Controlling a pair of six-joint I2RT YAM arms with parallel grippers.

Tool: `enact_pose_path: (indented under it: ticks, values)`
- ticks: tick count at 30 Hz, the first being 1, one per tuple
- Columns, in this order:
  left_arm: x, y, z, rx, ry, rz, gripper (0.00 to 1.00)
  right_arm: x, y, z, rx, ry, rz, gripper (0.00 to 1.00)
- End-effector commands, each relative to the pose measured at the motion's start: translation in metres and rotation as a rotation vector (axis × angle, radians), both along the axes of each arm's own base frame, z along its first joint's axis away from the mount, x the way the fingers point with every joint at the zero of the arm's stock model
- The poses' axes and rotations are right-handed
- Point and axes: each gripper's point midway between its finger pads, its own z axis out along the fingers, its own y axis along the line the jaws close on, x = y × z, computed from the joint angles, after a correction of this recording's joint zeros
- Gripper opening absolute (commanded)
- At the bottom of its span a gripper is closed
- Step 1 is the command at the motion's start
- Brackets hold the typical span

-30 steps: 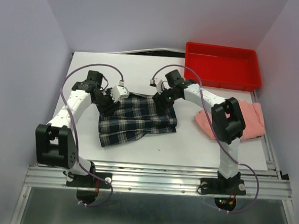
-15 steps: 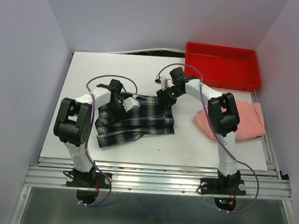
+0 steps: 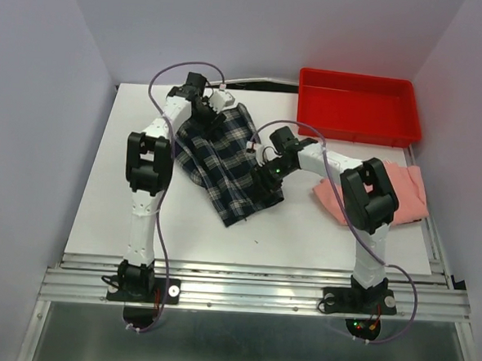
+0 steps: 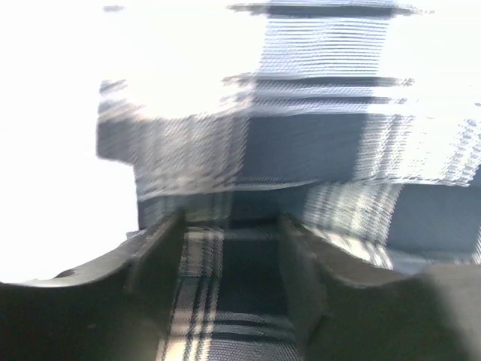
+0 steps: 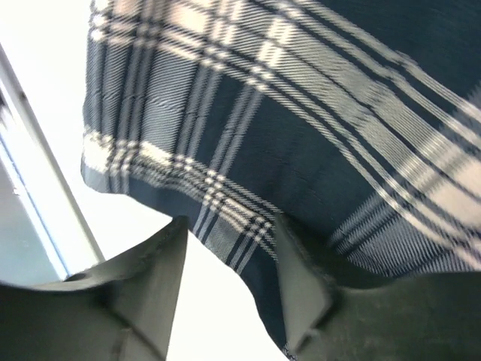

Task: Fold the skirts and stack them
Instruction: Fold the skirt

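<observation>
Plaid skirt (image 3: 226,159): stretched in a slanted band across the worktop (image 3: 126,190), from far left of centre down toward near centre. It is soft, light, pleated cloth. I judge it sags and slides wherever unsupported, and the pleats are likely to fan open. No breakage risk. Best hold is at the waistband or hem corners, pinched deep so the weave does not slip out.

Left fingers (image 4: 154,252): at the skirt's far end, set wide, with plaid filling the gap between them, but not clamped on the cloth. The left wrist view is badly smeared, and I cannot tell which edge they are at.

Right fingers (image 5: 146,282): at the skirt's right edge, mid-worktop. A hem corner runs across the gap, with bright worktop showing below it. Pinched or only lying over the tips, I cannot tell.

Pink skirt (image 3: 408,191): loose heap at the right edge, well apart from the plaid. Its left part is hidden behind my right arm (image 3: 367,196). Folded or not, unclear.

Red tray (image 3: 354,132): far right, beyond the pink skirt.
</observation>
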Motion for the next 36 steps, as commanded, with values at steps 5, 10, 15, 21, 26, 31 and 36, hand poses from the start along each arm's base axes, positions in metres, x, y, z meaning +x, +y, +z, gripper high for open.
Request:
enact_pose_path:
  ticks: [5,10,15,21,26,31,36]
  values:
    - [0.002,0.031,0.195,-0.563,-0.266,0.279,0.79,0.049,0.034,0.08,0.102,-0.157,-0.117,0.62]
    - [-0.068,0.058,0.21,-0.74,-0.198,0.439,0.67,0.097,0.057,0.129,0.177,-0.209,-0.314,0.62]
    - [-0.131,0.037,0.139,-0.85,0.083,0.57,0.52,0.112,0.085,0.128,0.209,-0.159,-0.338,0.63]
    - [-0.164,0.006,0.107,-0.997,0.229,0.552,0.29,0.119,0.107,0.122,0.214,-0.179,-0.359,0.66]
    - [-0.163,-0.007,0.086,-1.033,0.278,0.595,0.27,0.121,0.128,0.106,0.211,-0.185,-0.335,0.7]
    - [-0.143,0.024,0.074,-1.004,0.222,0.772,0.74,0.136,0.127,0.077,0.155,-0.179,-0.4,0.67]
    - [-0.12,0.062,0.071,-0.929,0.144,0.97,0.83,0.133,0.122,0.047,0.099,-0.126,-0.44,0.69]
